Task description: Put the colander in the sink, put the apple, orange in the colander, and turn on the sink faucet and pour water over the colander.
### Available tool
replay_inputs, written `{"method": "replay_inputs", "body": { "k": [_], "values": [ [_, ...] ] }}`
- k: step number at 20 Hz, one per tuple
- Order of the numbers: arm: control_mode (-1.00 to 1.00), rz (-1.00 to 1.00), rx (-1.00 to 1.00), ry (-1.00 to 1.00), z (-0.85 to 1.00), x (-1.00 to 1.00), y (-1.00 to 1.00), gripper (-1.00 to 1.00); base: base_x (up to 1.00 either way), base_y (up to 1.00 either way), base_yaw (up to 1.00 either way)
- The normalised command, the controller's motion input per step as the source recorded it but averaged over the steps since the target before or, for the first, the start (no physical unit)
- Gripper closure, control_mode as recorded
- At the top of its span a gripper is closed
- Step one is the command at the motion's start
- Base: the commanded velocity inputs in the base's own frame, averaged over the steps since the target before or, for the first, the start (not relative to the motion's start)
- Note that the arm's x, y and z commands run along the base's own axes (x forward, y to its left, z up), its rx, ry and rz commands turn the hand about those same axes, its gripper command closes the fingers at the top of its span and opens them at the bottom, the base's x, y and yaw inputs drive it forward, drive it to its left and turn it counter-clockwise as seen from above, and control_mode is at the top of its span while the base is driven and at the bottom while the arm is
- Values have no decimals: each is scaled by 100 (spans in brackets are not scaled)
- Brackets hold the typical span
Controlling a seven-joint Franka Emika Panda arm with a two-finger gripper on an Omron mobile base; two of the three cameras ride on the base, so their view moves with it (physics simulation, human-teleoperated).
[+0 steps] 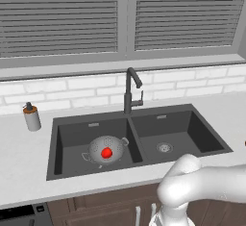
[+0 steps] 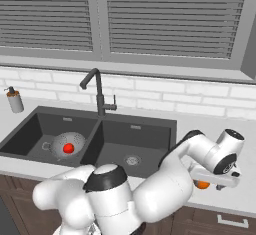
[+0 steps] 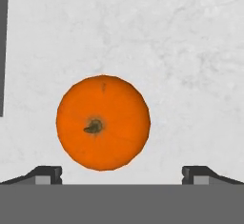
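Gripper spread wide, dark tips either side of the orange, nothing held. Orange is round, dimpled skin, stem scar up, sitting on the pale speckled stone counter right of the sink, near the front edge. Perforated metal colander sits in the left basin, glossy red apple inside. Slim dark faucet stands at the sink's back edge

2 base views share sink, hand view close, downward
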Motion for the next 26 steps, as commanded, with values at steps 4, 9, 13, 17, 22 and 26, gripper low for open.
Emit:
{"method": "replay_inputs", "body": {
  "k": [4,9,13,17,22,26],
  "values": [
    [-100,3,3,0,-9,-1,0,-100,0,0,0],
    [-100,4,2,0,-14,-8,13,-100,0,0,0],
    [-100,5,0,-3,-22,-17,23,-100,0,0,0],
    [-100,4,0,-5,-26,-2,19,-100,0,0,0],
    [-100,1,0,-7,-27,16,2,-100,0,0,0],
    [-100,0,0,-5,-25,14,0,-100,0,0,0]
  ]
}}
